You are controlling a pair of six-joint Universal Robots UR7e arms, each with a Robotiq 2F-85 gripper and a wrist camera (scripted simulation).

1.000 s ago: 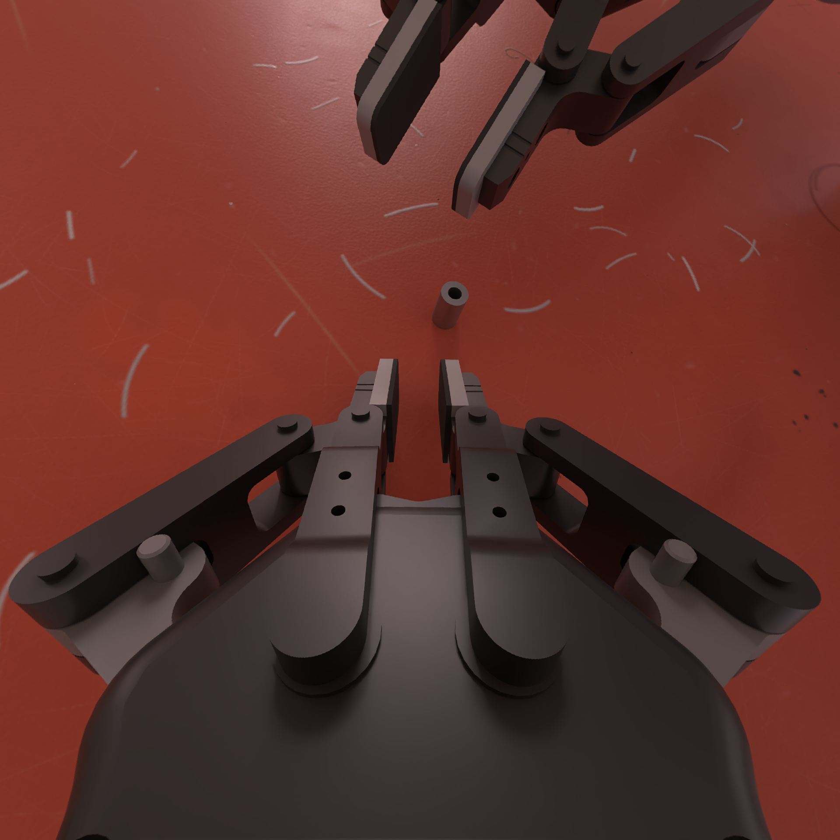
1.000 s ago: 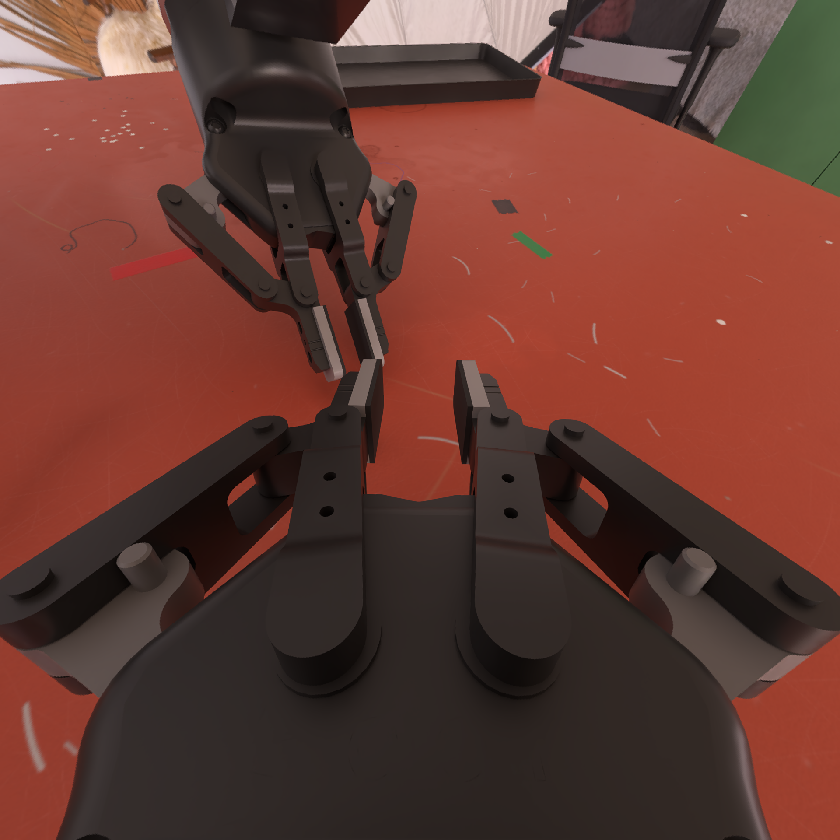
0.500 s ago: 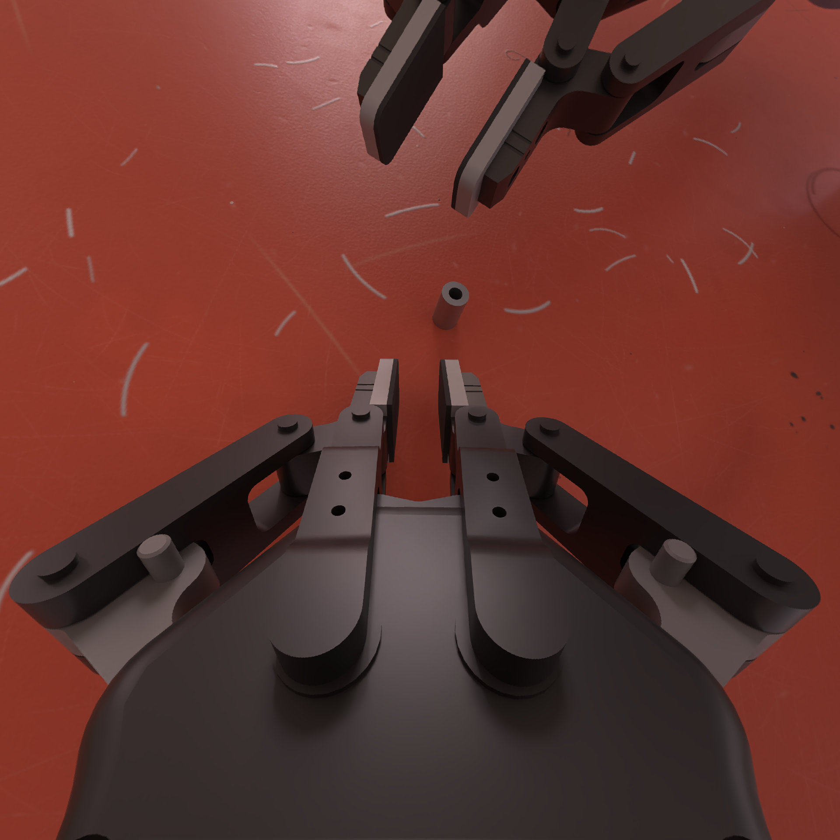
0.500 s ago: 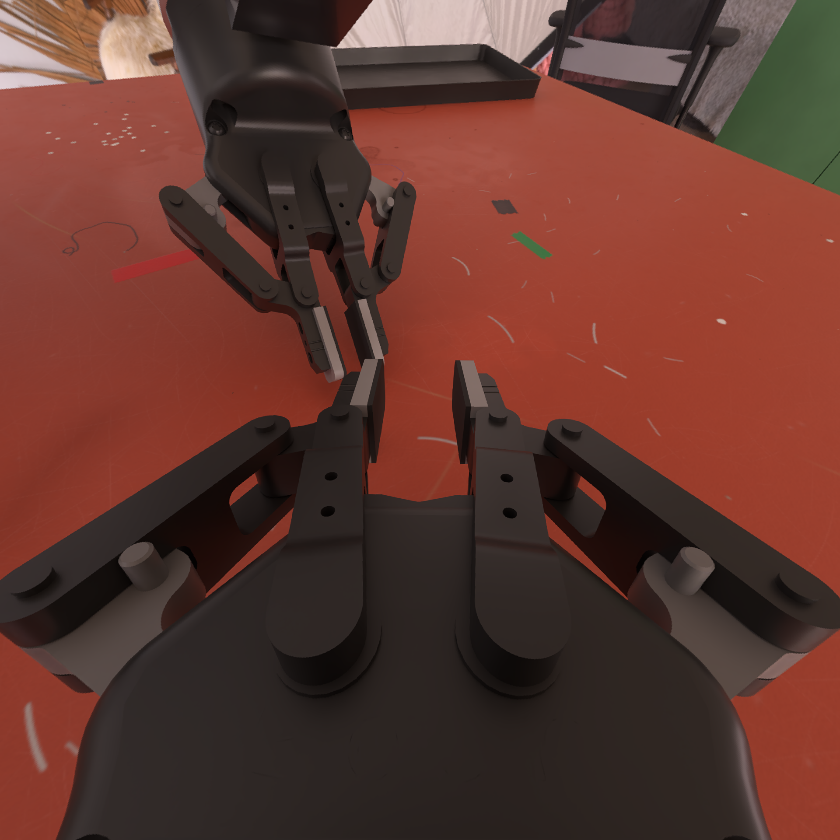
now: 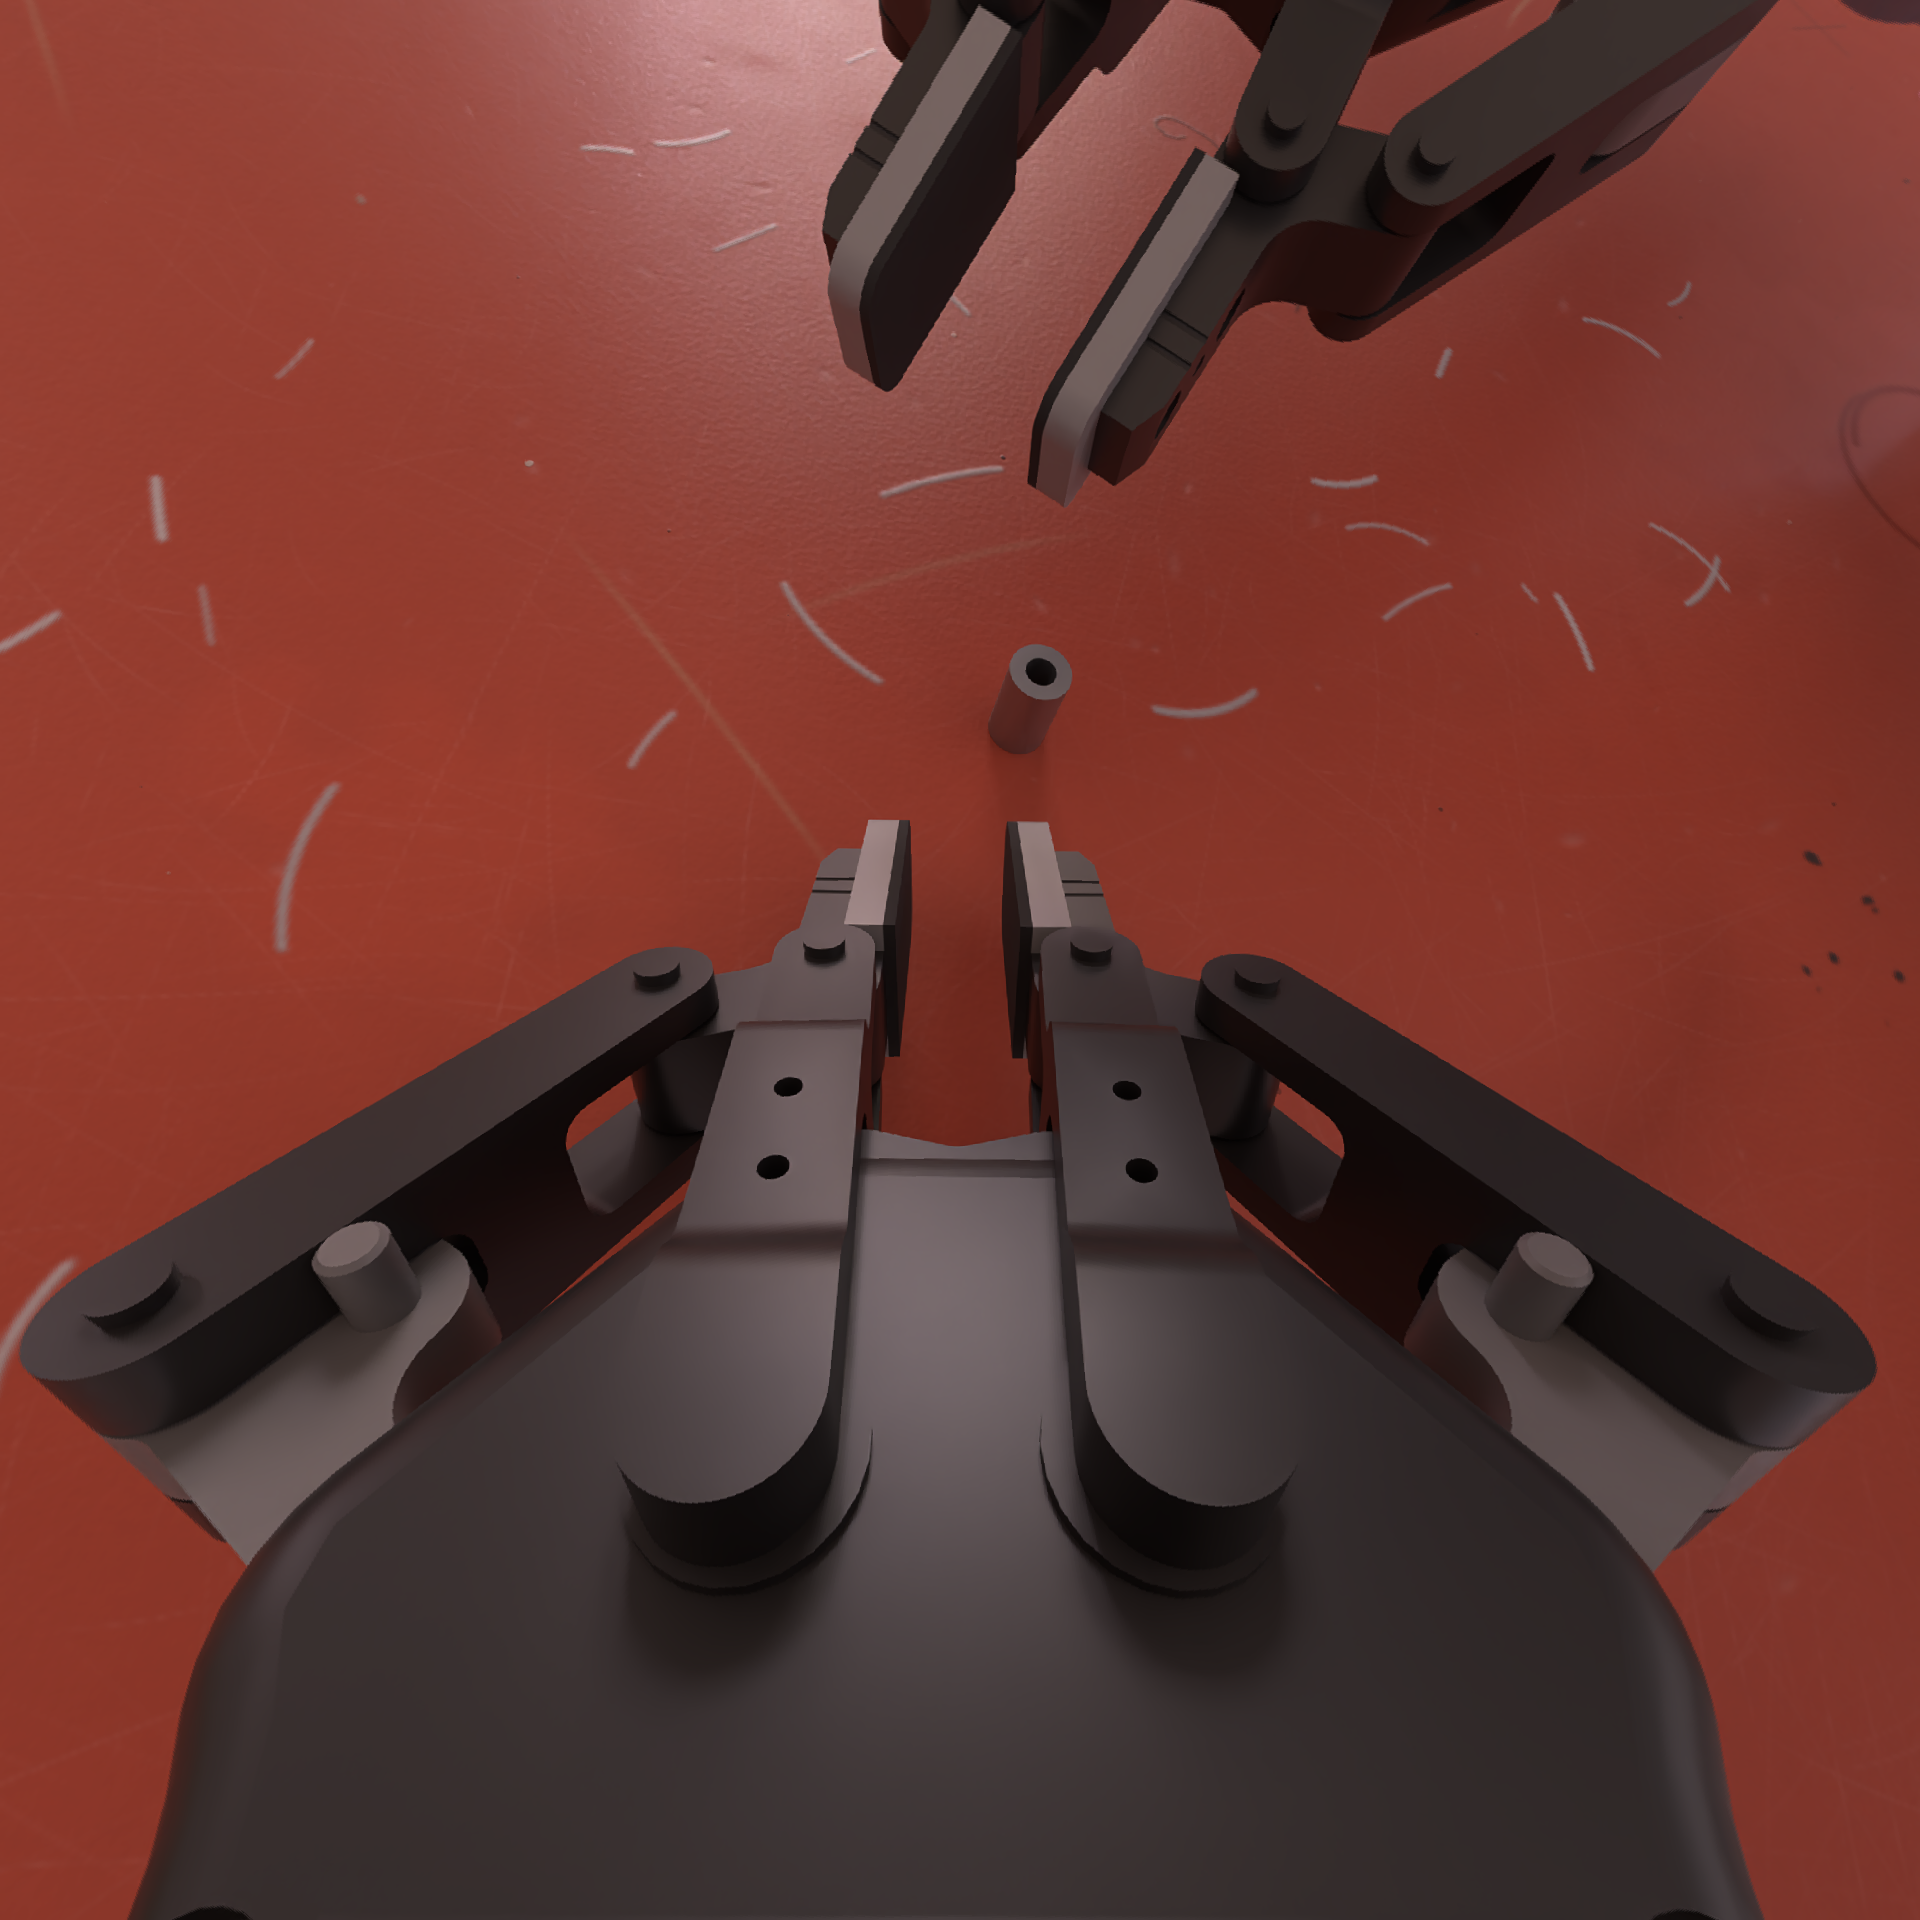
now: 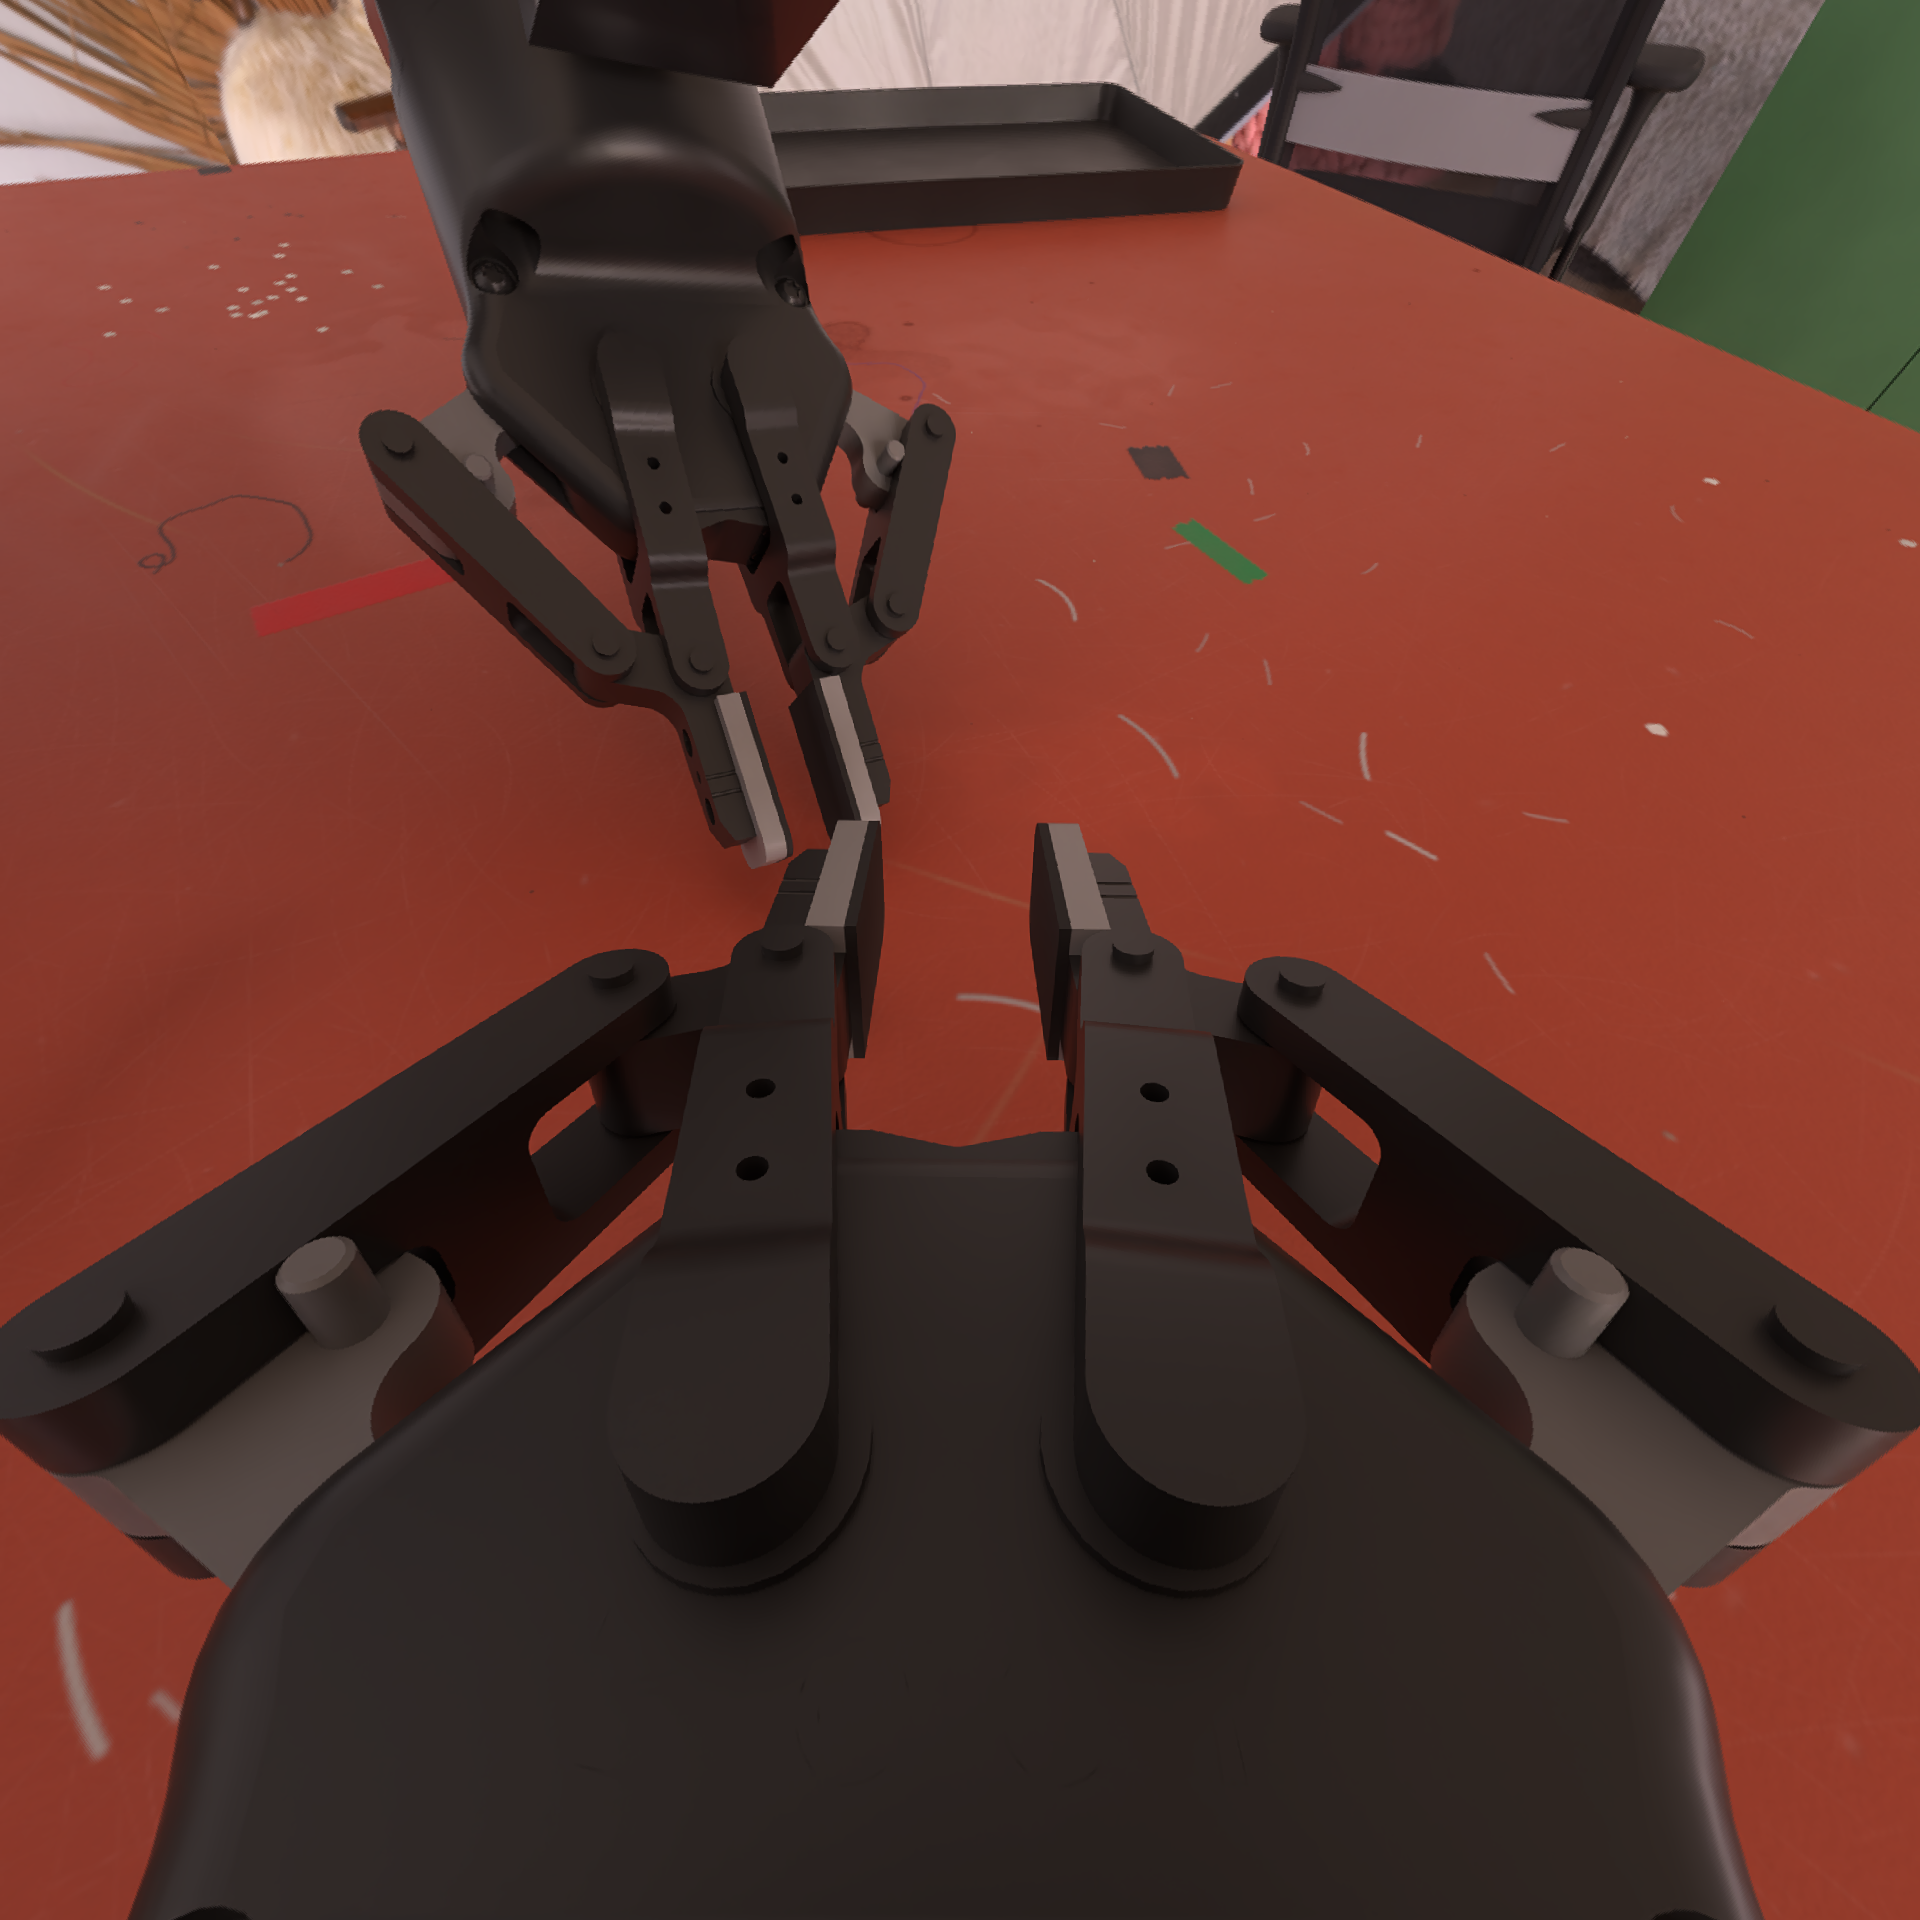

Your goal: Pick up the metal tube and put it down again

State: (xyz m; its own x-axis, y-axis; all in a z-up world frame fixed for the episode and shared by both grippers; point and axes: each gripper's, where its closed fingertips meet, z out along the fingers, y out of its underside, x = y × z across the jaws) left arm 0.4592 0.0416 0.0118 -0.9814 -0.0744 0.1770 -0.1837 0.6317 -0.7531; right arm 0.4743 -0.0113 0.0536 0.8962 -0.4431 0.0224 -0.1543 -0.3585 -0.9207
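A small grey metal tube point(image 5: 1027, 717) stands upright on the red table point(image 5: 416, 520), just ahead of my left gripper point(image 5: 958, 868). The left gripper's jaws stand a narrow gap apart, with nothing between them. My right gripper point(image 5: 971, 426) hangs beyond the tube in the left wrist view, pointing back toward it, jaws apart and empty. In the right wrist view the right gripper point(image 6: 956, 878) is open and the left gripper point(image 6: 816, 821) is close in front of it, fingertips near the table. The tube does not show in that view.
A dark shallow tray point(image 6: 997, 156) sits at the table's far edge, with a chair point(image 6: 1455, 135) behind it. Green tape point(image 6: 1221, 551) and red tape point(image 6: 343, 603) lie flat on the table. White scratch marks cover the surface.
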